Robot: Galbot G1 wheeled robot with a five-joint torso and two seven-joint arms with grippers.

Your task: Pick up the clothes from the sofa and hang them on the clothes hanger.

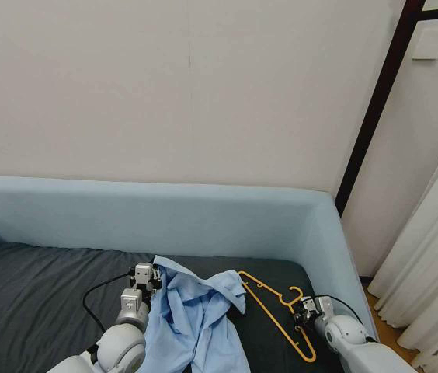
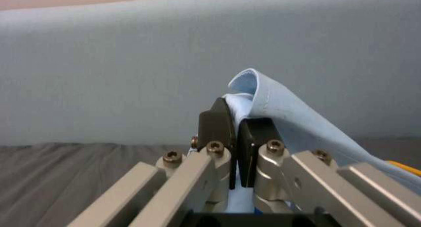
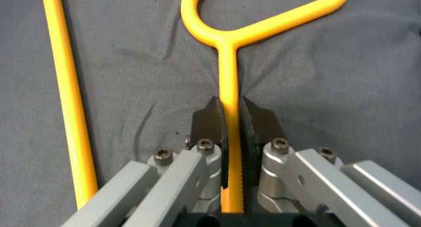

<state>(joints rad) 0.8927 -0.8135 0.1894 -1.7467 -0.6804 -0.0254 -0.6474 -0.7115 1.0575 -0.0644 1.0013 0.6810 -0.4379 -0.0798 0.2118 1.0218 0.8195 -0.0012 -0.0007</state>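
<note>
Left gripper [image 2: 235, 126] pinches the shirt [image 1: 196, 326] by its edge. Right gripper [image 3: 233, 121] is pressed on the hanger [image 3: 228, 74] stem below the hook. Shirt lies on the sofa [image 1: 165, 217], hanger at its 3 o'clock. Recommended: lift the fabric clear, then feed a hanger arm into the collar.

Pale blue sofa [image 1: 203, 221] with dark seat [image 1: 33, 291] stood against plain beige wall [image 1: 165, 85]; white curtains [image 1: 436, 256] hung right, beside dark door frame [image 1: 374, 116].

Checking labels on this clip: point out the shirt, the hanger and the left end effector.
shirt [image 1: 196, 322], head view, middle of the fabric.
hanger [image 3: 227, 69], right wrist view, neck below the hook.
left end effector [image 2: 235, 123], left wrist view, midway between its fingertips.
</note>
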